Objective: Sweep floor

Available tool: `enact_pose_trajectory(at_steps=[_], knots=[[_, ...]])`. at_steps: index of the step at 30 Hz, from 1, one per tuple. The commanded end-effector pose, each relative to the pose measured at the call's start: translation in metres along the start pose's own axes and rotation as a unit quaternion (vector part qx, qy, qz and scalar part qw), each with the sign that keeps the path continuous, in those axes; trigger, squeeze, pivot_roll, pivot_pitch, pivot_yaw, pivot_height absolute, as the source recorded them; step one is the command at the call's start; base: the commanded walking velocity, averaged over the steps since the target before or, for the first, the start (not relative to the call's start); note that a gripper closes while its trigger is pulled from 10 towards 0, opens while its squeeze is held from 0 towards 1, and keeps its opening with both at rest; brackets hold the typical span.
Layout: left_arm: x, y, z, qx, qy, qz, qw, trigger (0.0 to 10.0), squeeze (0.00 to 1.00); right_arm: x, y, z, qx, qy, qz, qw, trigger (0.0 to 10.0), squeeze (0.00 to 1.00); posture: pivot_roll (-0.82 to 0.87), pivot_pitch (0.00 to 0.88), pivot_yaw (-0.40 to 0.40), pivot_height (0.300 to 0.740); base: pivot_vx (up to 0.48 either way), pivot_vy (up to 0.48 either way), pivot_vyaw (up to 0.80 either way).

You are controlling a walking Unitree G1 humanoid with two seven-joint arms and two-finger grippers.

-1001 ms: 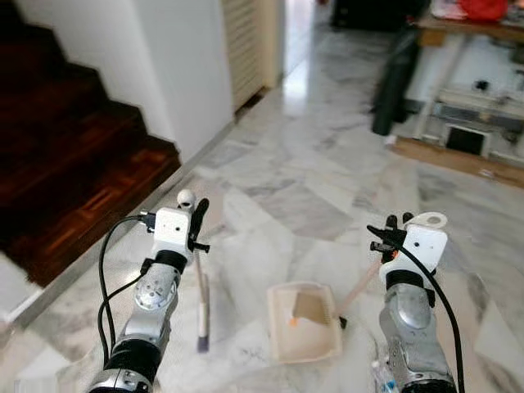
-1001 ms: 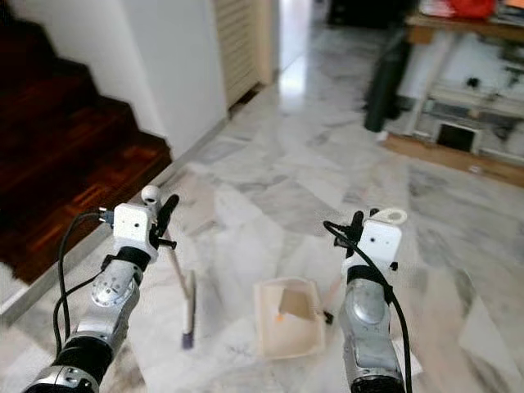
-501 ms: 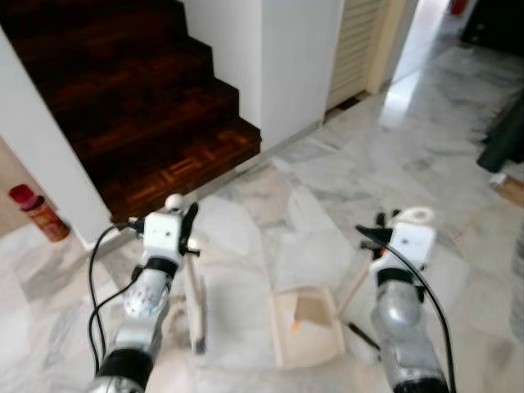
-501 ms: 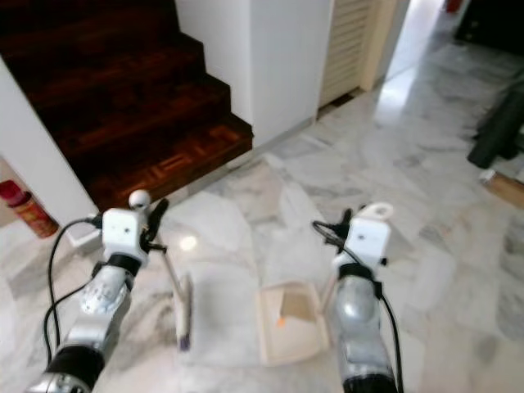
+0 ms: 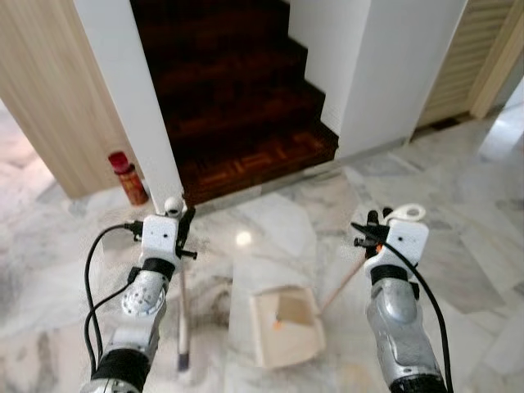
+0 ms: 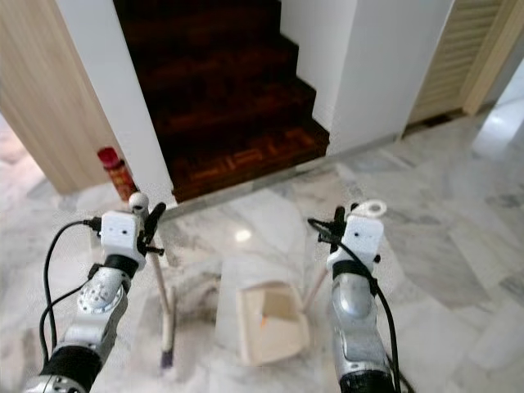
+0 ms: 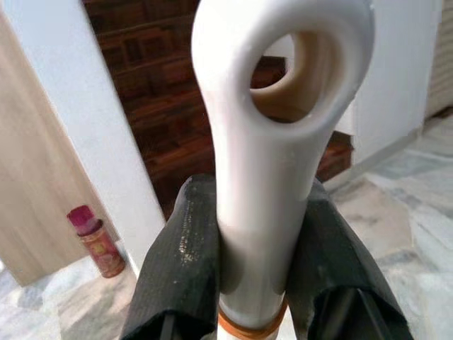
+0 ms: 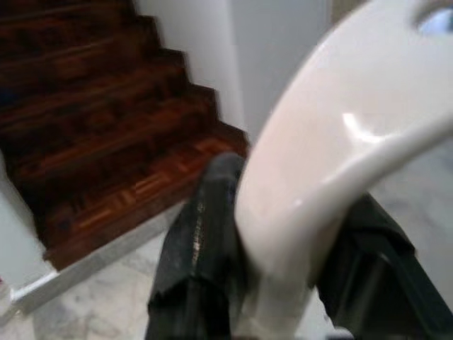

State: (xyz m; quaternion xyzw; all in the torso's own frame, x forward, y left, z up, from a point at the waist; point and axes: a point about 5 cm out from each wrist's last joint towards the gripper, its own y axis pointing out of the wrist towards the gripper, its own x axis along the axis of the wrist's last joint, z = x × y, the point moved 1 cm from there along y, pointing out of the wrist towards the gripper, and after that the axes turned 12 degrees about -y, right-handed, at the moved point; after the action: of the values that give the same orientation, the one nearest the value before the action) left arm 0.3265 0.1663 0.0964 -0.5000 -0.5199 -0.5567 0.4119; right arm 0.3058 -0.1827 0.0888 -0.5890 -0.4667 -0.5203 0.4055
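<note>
Dustpan [image 5: 284, 326] hangs low at centre frame from the right gripper [image 8: 283, 269] clamped on its handle, while the left gripper [image 7: 248, 262] pinches the broom [image 5: 182, 311] at lower left; lower both squarely, bristles brushing toward the pan's mouth.

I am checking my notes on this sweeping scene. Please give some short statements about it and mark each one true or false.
1. The left pincer is shut on the broom handle. True.
2. The dustpan stands on the wooden stairs. False: it rests on the marble floor, between the two arms.
3. The right pincer is open. False: it is shut on the dustpan handle.
4. A red bottle stands on the floor near the foot of the stairs. True.
5. The broom head is down at the floor. True.
</note>
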Motion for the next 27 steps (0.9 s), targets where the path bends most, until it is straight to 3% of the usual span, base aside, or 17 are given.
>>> enact_pose_trajectory(at_steps=[1, 6, 27], knots=[[0.0119, 0.0065, -0.0031, -0.008, 0.002, -0.024, 1.000, 10.0, 0.00, 0.0088, 0.0043, 0.0000, -0.001, 0.007, -0.015, 1.000, 10.0, 0.00, -0.07, 0.000, 0.013, 0.740, 0.000, 0.000, 0.00], [0.0112, 0.0055, -0.0032, -0.006, 0.002, -0.023, 1.000, 10.0, 0.00, 0.0101, 0.0046, 0.0003, 0.002, 0.002, -0.018, 1.000, 10.0, 0.00, -0.07, 0.000, 0.008, 0.740, 0.000, 0.000, 0.08], [0.0106, 0.0056, -0.0017, -0.004, 0.002, -0.017, 1.000, 10.0, 0.00, 0.0102, 0.0045, 0.0051, 0.008, 0.007, -0.017, 1.000, 10.0, 0.00, -0.06, 0.000, 0.013, 0.740, 0.000, 0.000, 0.76]])
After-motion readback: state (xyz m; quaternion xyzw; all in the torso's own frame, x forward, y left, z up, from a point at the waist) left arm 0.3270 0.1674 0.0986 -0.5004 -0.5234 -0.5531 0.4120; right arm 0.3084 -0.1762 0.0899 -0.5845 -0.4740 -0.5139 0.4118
